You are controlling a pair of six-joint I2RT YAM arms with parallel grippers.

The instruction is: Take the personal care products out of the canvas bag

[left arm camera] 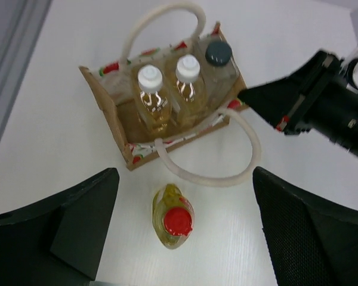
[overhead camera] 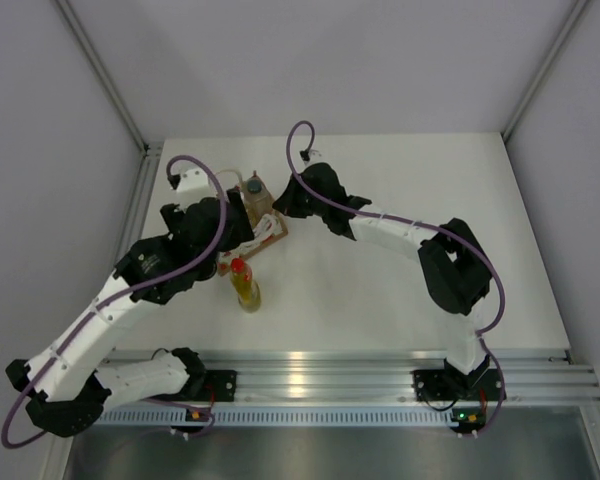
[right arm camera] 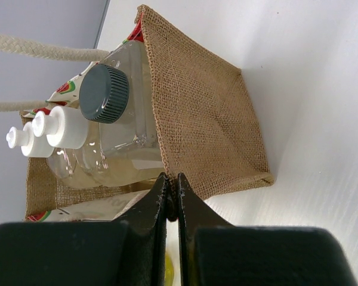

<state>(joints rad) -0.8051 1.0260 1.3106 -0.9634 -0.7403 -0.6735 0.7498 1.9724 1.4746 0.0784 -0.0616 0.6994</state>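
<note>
"Nearest the arm bases, what's that on the table (left arm camera: pixel 42 125)?"

"It's the yellow bottle (left arm camera: pixel 173 217) with the red cap, upright and out of the bag. The left gripper (left arm camera: pixel 185 176) hangs over it, released, fingers spread wide with nothing between them."

"And behind it?"

"That's the canvas bag (left arm camera: pixel 107 113), one rope handle (left arm camera: pixel 238 173) flopped beside the yellow bottle. Two amber bottles (left arm camera: pixel 150 89) and the clear bottle (left arm camera: pixel 218 53) stand inside. At the far end the right gripper (right arm camera: pixel 172 179) is clenched on the bag's rim."
</note>
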